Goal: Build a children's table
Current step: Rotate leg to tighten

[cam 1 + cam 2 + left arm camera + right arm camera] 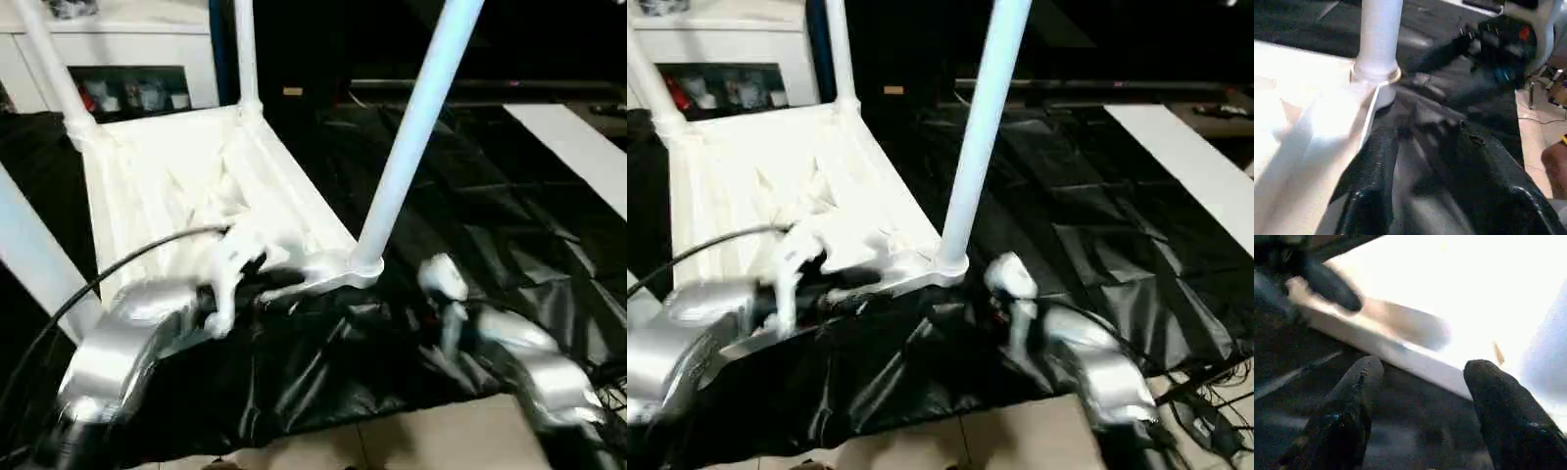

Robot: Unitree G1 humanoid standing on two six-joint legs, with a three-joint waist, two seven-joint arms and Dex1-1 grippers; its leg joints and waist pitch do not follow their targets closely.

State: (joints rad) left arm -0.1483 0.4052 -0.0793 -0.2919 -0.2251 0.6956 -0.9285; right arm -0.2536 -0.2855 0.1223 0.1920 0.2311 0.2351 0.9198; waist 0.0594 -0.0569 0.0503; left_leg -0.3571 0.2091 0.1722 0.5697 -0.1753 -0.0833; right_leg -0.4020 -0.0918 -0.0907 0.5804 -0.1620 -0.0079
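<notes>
Spread apart and holding nothing, the right gripper's fingers (1356, 396) face the table top's edge; the left gripper (1449, 205) likewise grips nothing; the children's table (186, 186) lies upside down on black sheeting (470, 235); a careless bump could tilt the near leg (411, 127) in its corner socket (364, 264).

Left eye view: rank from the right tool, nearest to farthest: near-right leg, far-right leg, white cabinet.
Measured from the right tool:
1. Near-right leg, standing in the tabletop's near corner socket, just to the tool's left.
2. Far-right leg, at the top's far corner.
3. White cabinet, behind the table, far left.
</notes>
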